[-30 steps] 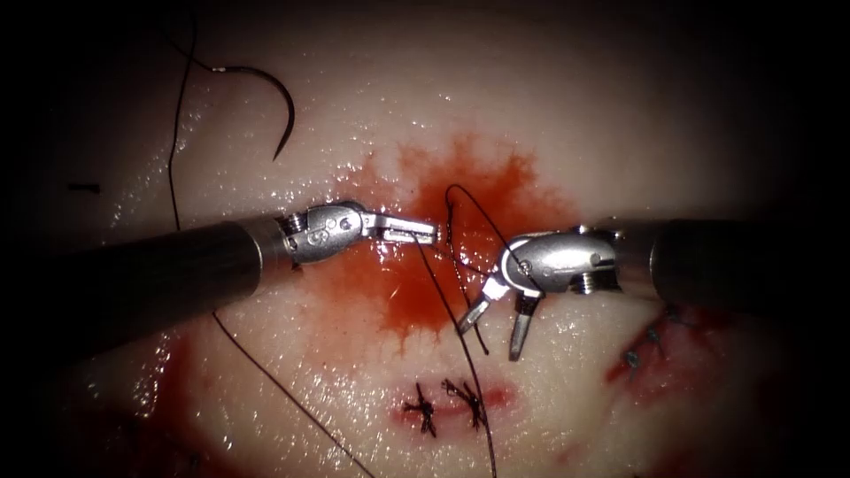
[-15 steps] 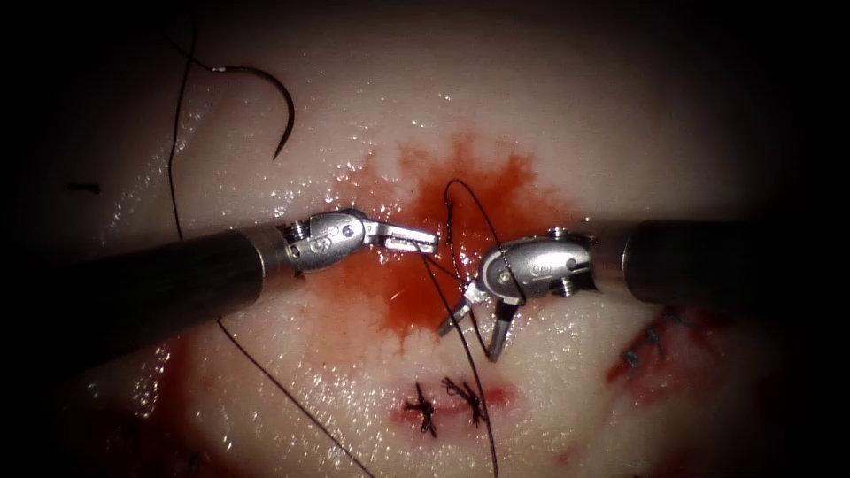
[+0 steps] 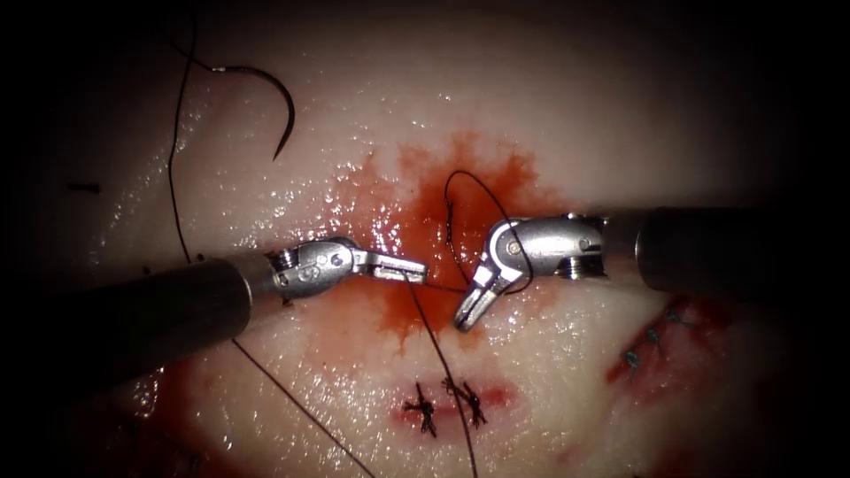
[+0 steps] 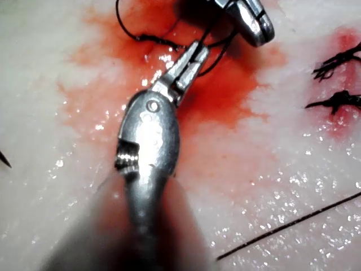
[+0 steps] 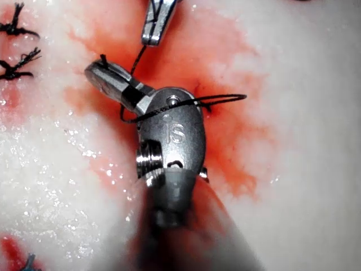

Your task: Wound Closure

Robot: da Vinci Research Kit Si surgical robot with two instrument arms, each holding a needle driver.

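Tissue (image 3: pixel 567 115) lies wet under the endoscope, with red fluid (image 3: pixel 416 221) pooled at centre. We note the needle (image 3: pixel 274 102) lying free on the surface toward 11 o'clock, left of the cut, held by neither tool and not in the tissue. Its thread (image 3: pixel 177 159) trails down from its blunt end along the left side.

Left tool (image 3: pixel 416 267) comes in from 9 o'clock, jaws closed on the thread (image 4: pixel 169 40) at their tip; we see the strand leave that tip and run down toward 6 o'clock. Left wrist view shows the same clamped jaws (image 4: pixel 192 59) over the fluid (image 4: pixel 101 73), with the other tool's tip (image 4: pixel 254 22) just beyond.

Right tool (image 3: pixel 467 314) enters from 3 o'clock, wrist bent so its jaws point toward 7 o'clock. They sit pressed together, a change from a second ago when they stood spread apart. A loop of thread arcs from the cut up toward 12 o'clock and wraps round this tool's wrist; the right wrist view (image 5: pixel 101 72) shows the strand (image 5: pixel 225 99) lying across the tool's body. We cannot tell whether anything sits between these jaws.

Two finished stitches (image 3: pixel 447 403) sit at 6 o'clock.
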